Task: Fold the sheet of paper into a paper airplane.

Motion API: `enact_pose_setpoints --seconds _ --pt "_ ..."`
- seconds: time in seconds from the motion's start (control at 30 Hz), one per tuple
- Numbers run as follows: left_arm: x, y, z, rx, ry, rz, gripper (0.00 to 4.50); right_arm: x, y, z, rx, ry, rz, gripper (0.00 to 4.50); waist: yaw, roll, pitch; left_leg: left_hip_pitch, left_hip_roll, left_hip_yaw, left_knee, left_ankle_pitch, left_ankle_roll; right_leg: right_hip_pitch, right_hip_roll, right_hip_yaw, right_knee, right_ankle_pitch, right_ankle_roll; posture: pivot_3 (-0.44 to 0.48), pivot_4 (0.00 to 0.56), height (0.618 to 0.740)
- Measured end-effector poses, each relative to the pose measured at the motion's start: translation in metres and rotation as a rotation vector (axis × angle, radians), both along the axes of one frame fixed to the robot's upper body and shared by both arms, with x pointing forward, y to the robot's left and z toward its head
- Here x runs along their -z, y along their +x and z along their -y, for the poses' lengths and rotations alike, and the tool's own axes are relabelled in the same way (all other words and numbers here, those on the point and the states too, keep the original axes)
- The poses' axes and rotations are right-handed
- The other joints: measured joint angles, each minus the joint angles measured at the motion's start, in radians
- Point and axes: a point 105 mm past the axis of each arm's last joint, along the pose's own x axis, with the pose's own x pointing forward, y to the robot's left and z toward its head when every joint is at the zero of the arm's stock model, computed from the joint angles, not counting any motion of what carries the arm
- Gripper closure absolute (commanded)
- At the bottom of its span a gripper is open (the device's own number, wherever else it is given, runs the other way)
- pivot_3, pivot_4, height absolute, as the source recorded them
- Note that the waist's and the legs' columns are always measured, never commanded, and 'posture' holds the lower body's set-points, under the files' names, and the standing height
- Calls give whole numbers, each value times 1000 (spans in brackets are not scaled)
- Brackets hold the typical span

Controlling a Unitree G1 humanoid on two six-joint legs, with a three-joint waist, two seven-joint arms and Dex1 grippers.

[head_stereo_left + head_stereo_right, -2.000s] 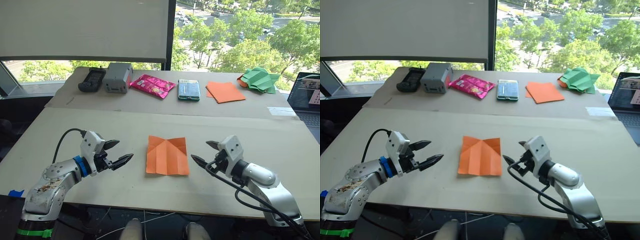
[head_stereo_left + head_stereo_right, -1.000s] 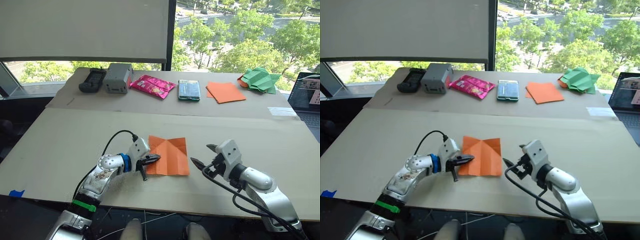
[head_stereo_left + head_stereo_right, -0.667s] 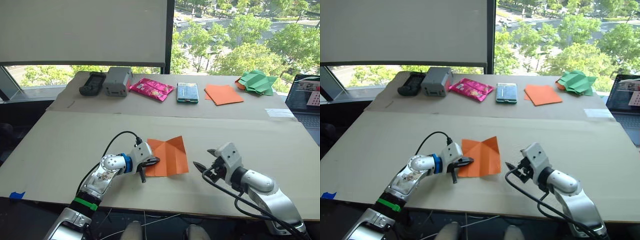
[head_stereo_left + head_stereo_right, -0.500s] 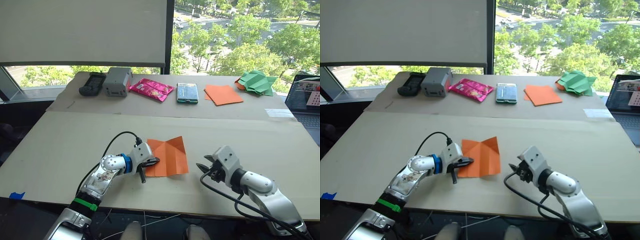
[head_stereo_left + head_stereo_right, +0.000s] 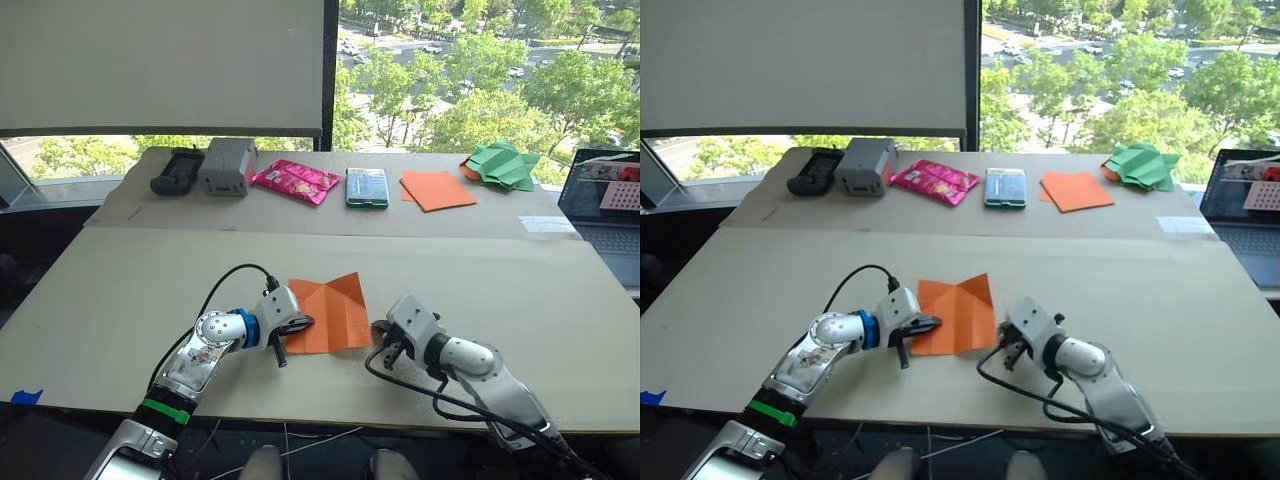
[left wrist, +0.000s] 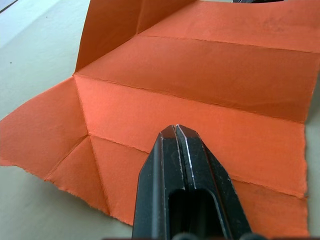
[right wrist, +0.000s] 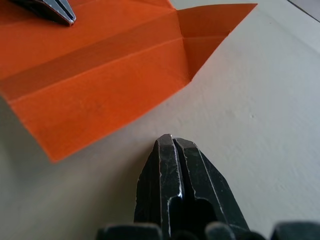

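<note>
With closed fingers, the left gripper [image 5: 300,323] pins the sheet of paper [image 5: 327,312] while the closed right gripper [image 5: 379,334], just right of its edge, must next lift that side.

Left arm reaches in from near left, forearm low over the table, left gripper [image 5: 297,325] pointing right with fingers pressed together. Right arm comes from near right, bent at the elbow, right gripper [image 5: 380,336] pointing left, fingers also closed, tips near the table.
</note>
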Motion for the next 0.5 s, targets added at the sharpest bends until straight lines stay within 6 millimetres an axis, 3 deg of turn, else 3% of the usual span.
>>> enact_pose_setpoints --seconds 0.07,0.23,0.37,0.5 --pt "0 0 0 2 0 0 4500 -13 4 -17 -27 98 12 4481 0 1 0 0 0 0 0 2 3 0 0 0 2 0 0 0 150 702" --pt "-2 0 1 5 -1 3 4500 -46 7 -34 -86 220 65 4481 5 0 0 0 0 0 0 2 3 -2 0 0 7 -4 -3 0 150 702" --pt "-3 0 -3 -6 4 7 4500 -52 6 -51 -142 226 57 4481 4 1 0 0 0 0 -1 2 3 -3 0 0 8 -4 -4 0 150 702" --pt "-5 0 -7 -25 5 10 4500 -30 3 -70 -186 186 -17 4481 -3 1 0 0 0 0 -1 2 3 -4 0 0 8 -4 -4 0 150 702"
